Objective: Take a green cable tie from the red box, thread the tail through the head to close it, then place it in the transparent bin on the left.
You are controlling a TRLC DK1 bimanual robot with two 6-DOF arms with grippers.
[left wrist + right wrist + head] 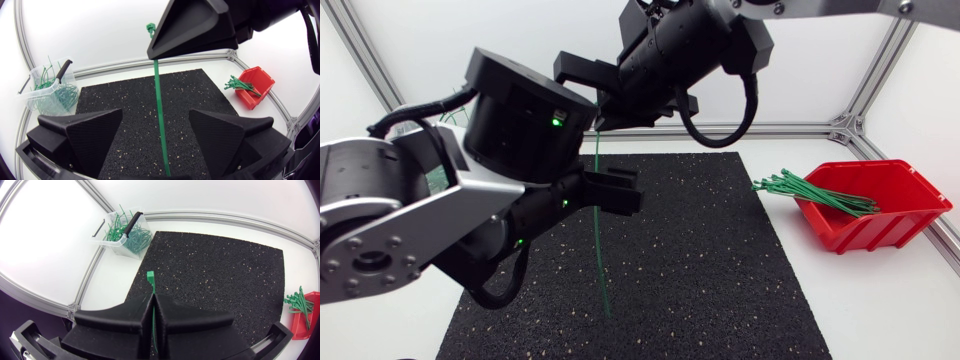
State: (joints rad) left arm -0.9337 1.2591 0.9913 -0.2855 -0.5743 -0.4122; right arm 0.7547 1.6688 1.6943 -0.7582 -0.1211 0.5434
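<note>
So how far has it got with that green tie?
One green cable tie is out of the red box: that looks done. In hand: the right jaws pinch it just below its head, tail hanging straight between the open left jaws. To do: threading the tail through the head, then dropping it in the transparent bin.

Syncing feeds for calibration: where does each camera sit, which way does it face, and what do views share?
Head view: fixed overhead, facing down on the mat; left arm and right arm show.
Left wrist view: on the left arm's last link, facing across the mat to bin and red box; the open left gripper shows.
Right wrist view: on the right arm's last link, facing down at mat and bin; the right gripper shows, shut on the tie.
All three share tie, mat and red box.
</note>
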